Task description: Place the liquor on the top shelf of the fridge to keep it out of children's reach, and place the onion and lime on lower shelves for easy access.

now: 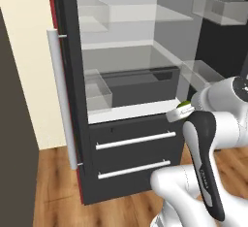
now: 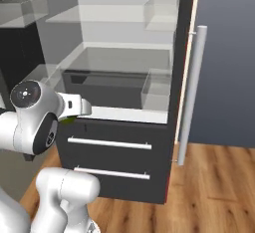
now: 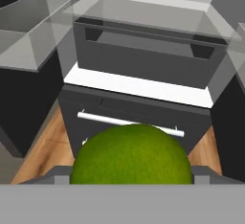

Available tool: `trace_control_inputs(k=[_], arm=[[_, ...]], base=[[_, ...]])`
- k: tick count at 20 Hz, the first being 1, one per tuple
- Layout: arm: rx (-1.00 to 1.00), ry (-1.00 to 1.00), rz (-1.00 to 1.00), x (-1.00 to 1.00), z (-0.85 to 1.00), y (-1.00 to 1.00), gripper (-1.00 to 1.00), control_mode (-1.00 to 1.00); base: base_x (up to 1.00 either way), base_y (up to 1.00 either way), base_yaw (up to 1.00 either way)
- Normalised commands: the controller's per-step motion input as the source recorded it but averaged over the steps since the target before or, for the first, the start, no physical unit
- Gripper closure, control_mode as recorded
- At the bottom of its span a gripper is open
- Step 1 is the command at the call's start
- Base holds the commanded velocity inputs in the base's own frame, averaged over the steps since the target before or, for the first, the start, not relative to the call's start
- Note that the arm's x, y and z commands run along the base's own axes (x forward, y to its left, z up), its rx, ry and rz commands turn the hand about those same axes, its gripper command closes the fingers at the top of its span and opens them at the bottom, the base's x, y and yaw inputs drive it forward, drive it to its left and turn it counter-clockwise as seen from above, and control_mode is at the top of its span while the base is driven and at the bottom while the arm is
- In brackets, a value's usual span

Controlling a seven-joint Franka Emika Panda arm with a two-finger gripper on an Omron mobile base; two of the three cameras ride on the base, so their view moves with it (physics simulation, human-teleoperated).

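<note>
**Currently: lime in the jaws, held in front of the open fridge**

Gripper [image 3: 131, 182] is clamped on the lime [image 3: 131, 156]: jaws spread wide, one dark finger [image 3: 60, 177] on each side of the fruit at the bottom centre of the hand view. The yellow-green ball fills the lower middle of that frame.

Left base view: a sliver of the lime [image 1: 184, 105] peeks out at centre right, above the white wrist, level with the front edge of the fridge's white ledge. Right base view: a green edge of it [image 2: 68, 120] shows at centre left, under the wrist.

Fridge [image 1: 72, 100] stands open, with the red-edged door and its silver bar handle [image 1: 60, 100] at the left of the left base view. Two dark drawers with silver handles [image 1: 135, 140] sit at lower centre. Top shelf [image 1: 160, 13] is a translucent slab at the upper middle; a lower shelf [image 1: 131, 56] sits below it, mid-frame. Clear bins [image 1: 99, 92] hang at the sides.

In the hand view the lime sits in front of the upper drawer handle [image 3: 95, 118], below the white ledge.
</note>
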Motion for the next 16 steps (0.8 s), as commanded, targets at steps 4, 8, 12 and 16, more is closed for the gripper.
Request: trace_control_inputs(k=[4,8,12,16], arm=[[0.0,0.0,0.0,0.0,0.0,0.0,1.0,1.0],[0.0,0.0,0.0,0.0,0.0,0.0,1.0,1.0],[0.0,0.0,0.0,0.0,0.0,0.0,1.0,1.0],[0.0,0.0,0.0,0.0,0.0,0.0,1.0,1.0]], base=[[0.29,0.26,-0.16],[0.36,0.04,-0.09],[0.4,0.0,-0.03],[0.36,0.0,0.0]])
